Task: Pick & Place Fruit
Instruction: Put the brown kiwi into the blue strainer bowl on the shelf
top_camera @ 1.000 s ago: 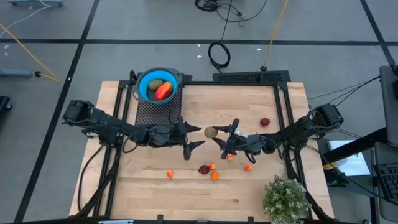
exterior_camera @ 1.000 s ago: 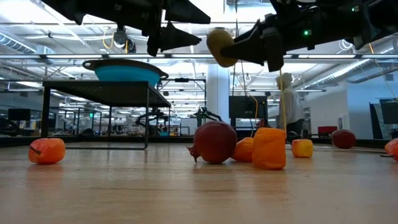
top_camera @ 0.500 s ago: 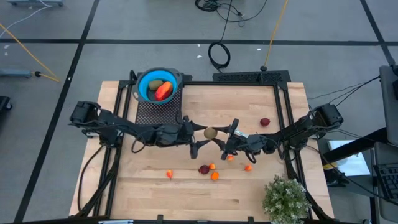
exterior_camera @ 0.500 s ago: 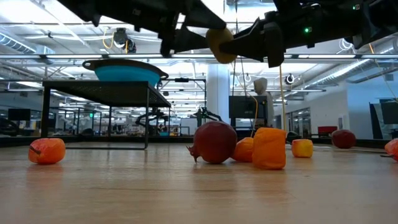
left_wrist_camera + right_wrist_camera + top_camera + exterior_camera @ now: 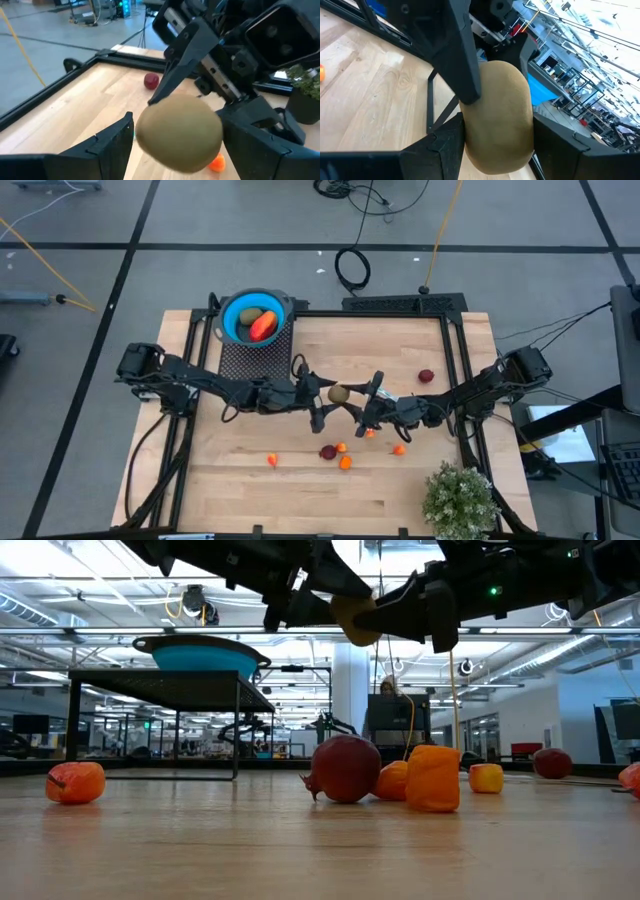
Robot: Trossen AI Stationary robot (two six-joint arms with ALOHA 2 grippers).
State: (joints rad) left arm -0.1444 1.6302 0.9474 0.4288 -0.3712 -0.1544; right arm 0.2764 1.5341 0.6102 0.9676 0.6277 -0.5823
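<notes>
- A pale wooden table (image 5: 250, 480) fills the overhead view, with a dark arm reaching in from each side toward its middle.
- A blue bowl (image 5: 240, 308) sits on a black mesh stand at the table's far left corner. It already holds two fruits, a red-orange one (image 5: 263, 326) and a green-brown one (image 5: 250, 316).
- The right claw (image 5: 352, 398) is clenched on a brownish-green oval fruit (image 5: 339, 393), holding it in the air above mid-table.
- The left claw (image 5: 322, 395) has its fingers spread on either side of the same fruit, apparently not yet pinching. This looks like a hand-over between the arms.
- The oval looks like a light, rigid toy with a smooth, rounded skin, so it is likely to slip or roll out of a loose pinch. The safest hold seems to be across its widest middle, clear of the right claw's fingertips.
- Lying on the table are a dark red fruit (image 5: 327, 451), several tiny orange pieces (image 5: 345, 463) near it, and another dark red one (image 5: 426, 376) well apart.
</notes>
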